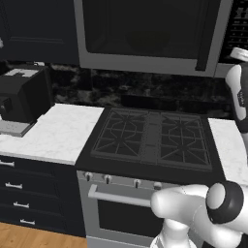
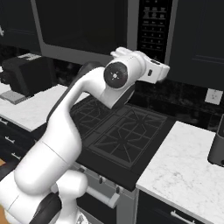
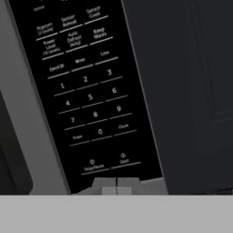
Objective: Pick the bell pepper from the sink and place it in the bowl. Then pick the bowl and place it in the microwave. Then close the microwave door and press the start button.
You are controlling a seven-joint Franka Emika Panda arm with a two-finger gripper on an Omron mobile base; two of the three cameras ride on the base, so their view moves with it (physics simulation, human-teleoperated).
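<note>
Far left on white marbled surface: boxy matte black appliance, flat grey tray at its foot. Centre: black stove w/ square cast grates, row of round knobs, pale bar handle on oven below. Above: microwave, grey frame; microwave door shut, big dark glass, vertical bar handle at right. Right of that: glossy black control panel, white numerals in rows, start button bottom row. Gripper pressed together, tips just under start button, v. close to panel.
</note>
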